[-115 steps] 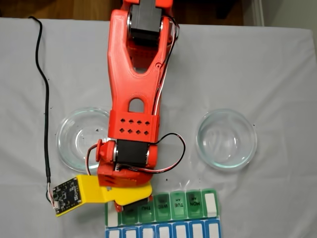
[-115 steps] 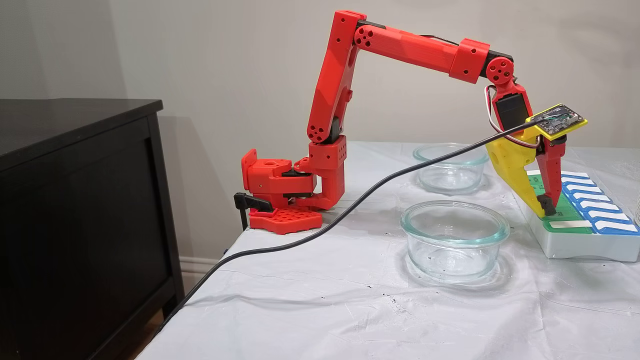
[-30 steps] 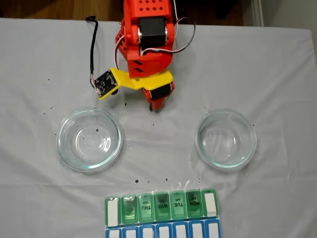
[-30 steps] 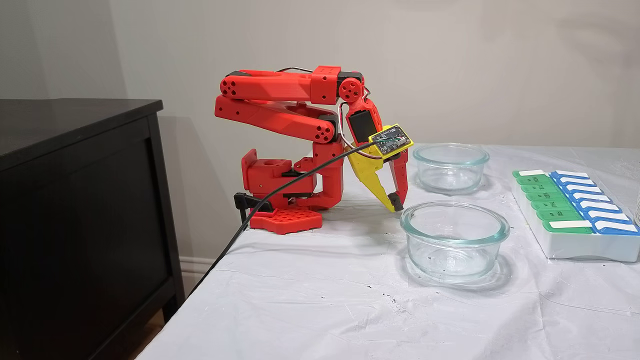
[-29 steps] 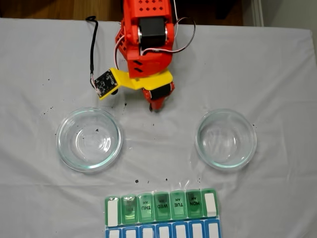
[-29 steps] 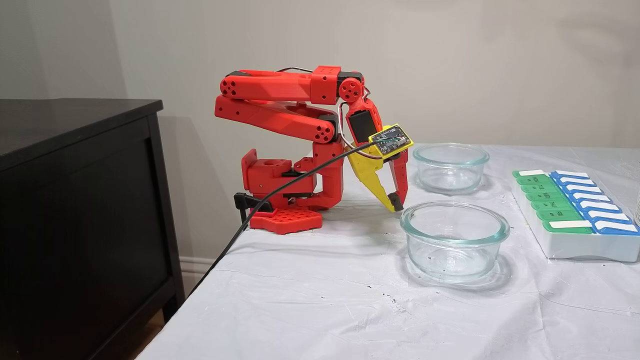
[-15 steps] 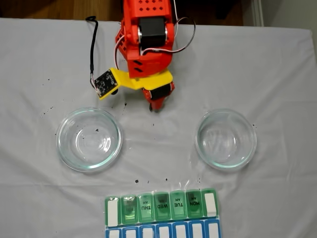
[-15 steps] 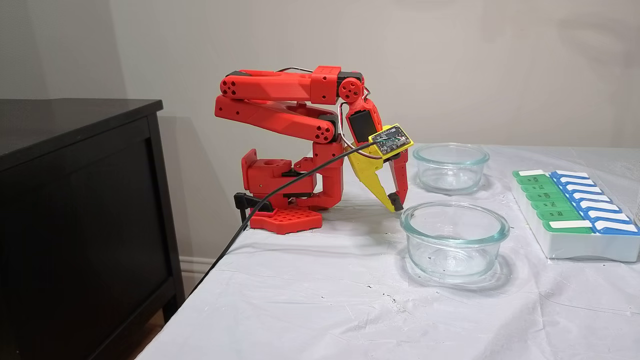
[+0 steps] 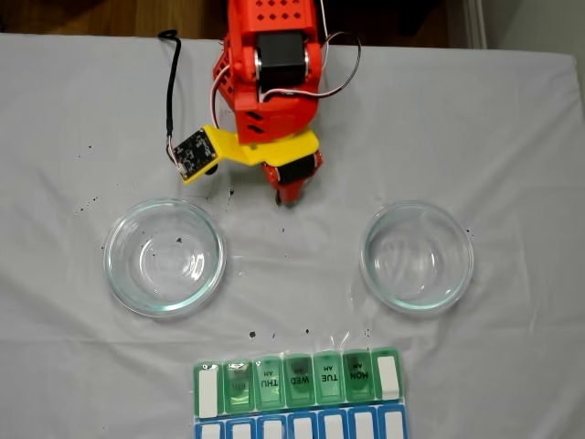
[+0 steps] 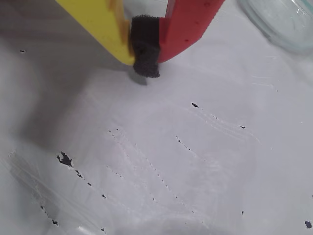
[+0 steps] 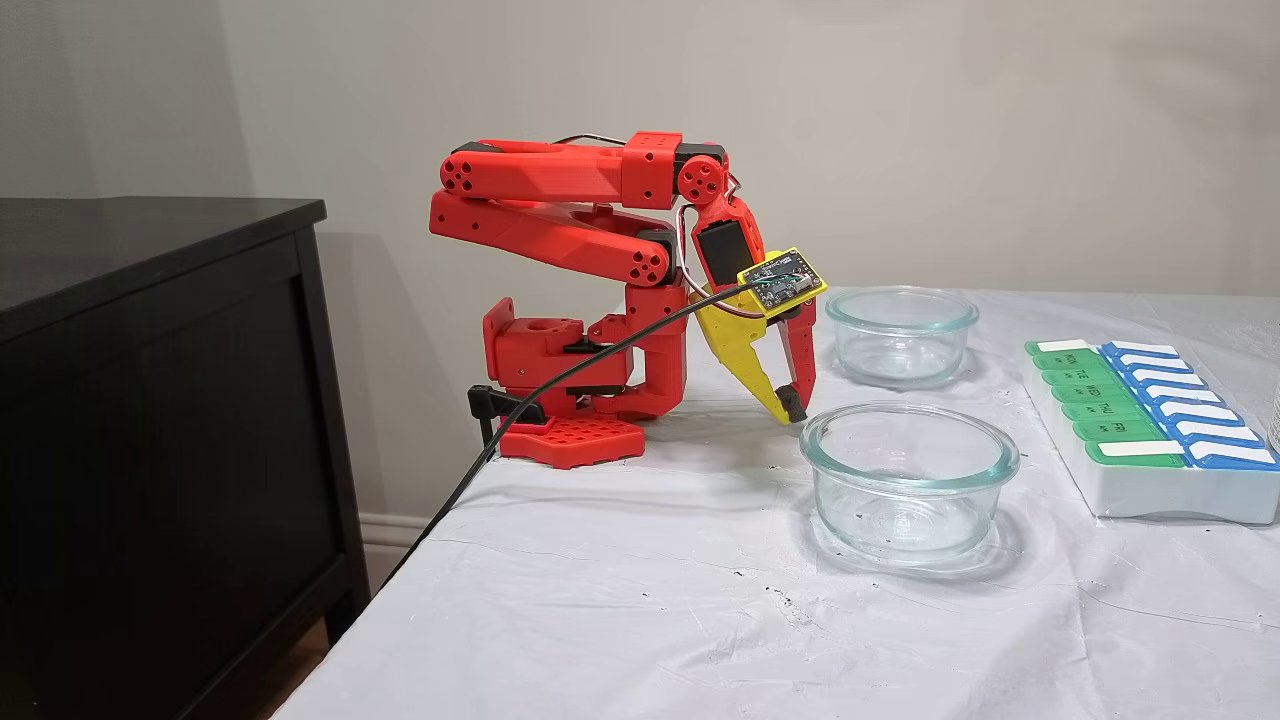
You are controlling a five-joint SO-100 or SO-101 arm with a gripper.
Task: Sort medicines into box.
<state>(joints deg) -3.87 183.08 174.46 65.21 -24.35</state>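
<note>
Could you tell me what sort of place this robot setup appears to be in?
Probably a room in a home, not a lab: the arm is clamped to a table under a creased white cloth, a dark wooden cabinet stands beside it, and wood flooring shows past the table's edge.

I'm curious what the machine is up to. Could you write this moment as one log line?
arm: folded near base | gripper: shut, empty | glass dishes: empty | pill organizer: lids closed
</note>
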